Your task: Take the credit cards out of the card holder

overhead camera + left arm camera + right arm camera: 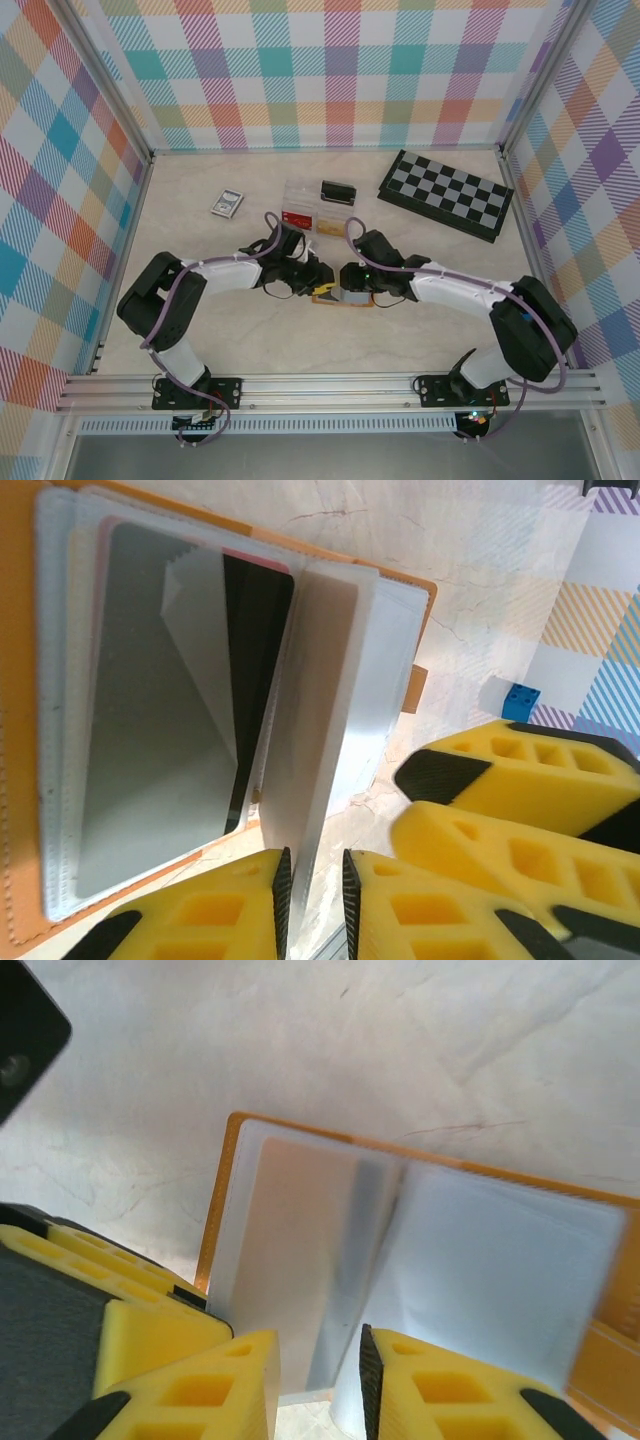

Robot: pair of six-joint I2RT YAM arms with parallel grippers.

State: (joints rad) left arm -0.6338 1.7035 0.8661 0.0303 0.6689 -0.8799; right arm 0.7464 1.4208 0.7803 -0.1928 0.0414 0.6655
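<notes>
The card holder [345, 298] lies open on the table between both grippers, with an orange cover [20, 780] and clear sleeves. A grey card [150, 730] and a black card [258, 650] sit inside the sleeves. One sleeve page [320, 730] stands upright between my left gripper's [312, 880] fingers. It rests against the left pad with a gap to the right pad, so the jaws are slightly open. My right gripper [318, 1380] is open over the holder's far edge, with a curved sleeve page [480, 1260] rising between its fingers. The two grippers [318, 278] [352, 280] nearly touch.
A folded chessboard [447, 193] lies at the back right. A clear box with red contents [298, 207], a small black case [338, 191] and a small grey device [227, 204] sit behind the grippers. Checked walls enclose the table.
</notes>
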